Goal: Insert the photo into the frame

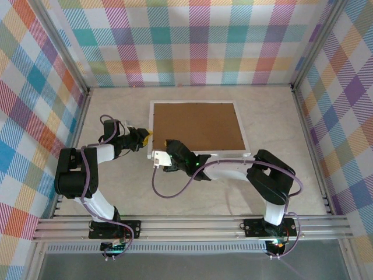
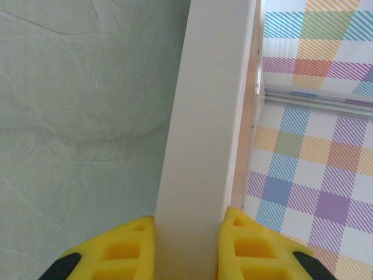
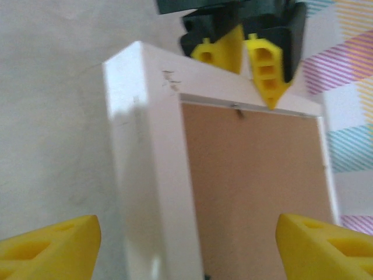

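The frame (image 1: 194, 103) is face down but tilted, its left end held up off the table by the left gripper, with the board (image 1: 195, 125) seated in its back, so the loading looks all but finished. The photo would be under that board, which I cannot confirm. What seems left is securing the back and perhaps turning the frame over. The left gripper (image 2: 189, 227) is clenched on the white border of the frame's short side, which runs straight out ahead between its fingers. The right gripper (image 3: 186, 230) is spread wide and grasps nothing. It hovers over the frame's corner, with the long border passing below and between its fingers and the board ahead and to its right. The frame's pane points down at the table and its back points up. Its long axis runs away from the left gripper's hold, roughly in line with the right gripper's reach.
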Action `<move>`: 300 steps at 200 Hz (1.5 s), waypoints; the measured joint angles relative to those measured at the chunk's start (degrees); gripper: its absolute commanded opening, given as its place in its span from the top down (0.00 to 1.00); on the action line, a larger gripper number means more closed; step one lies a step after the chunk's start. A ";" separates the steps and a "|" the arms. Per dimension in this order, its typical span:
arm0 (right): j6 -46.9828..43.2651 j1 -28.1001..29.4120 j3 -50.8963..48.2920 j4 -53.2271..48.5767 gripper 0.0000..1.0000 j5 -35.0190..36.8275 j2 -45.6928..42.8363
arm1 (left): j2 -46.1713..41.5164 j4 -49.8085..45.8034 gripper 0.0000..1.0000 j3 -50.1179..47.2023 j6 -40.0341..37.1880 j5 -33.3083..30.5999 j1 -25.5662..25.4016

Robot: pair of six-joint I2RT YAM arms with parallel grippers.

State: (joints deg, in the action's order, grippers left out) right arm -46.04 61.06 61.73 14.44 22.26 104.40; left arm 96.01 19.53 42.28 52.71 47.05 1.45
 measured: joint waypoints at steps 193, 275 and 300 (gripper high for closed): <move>-22.14 4.55 -1.09 24.81 1.00 16.68 11.28 | -1.25 -4.09 0.24 1.27 1.70 0.00 0.07; -17.35 4.09 7.32 10.80 1.00 16.09 10.80 | -15.32 -11.08 0.00 2.43 -0.26 -2.45 9.44; -14.88 3.50 11.89 6.88 1.00 15.98 10.38 | -19.96 -11.91 0.00 1.77 -0.04 -4.81 14.60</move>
State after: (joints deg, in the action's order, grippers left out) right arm -60.93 64.55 73.63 21.32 38.24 114.78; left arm 76.05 7.62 44.05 52.66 42.24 16.05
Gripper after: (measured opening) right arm 0.308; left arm 0.997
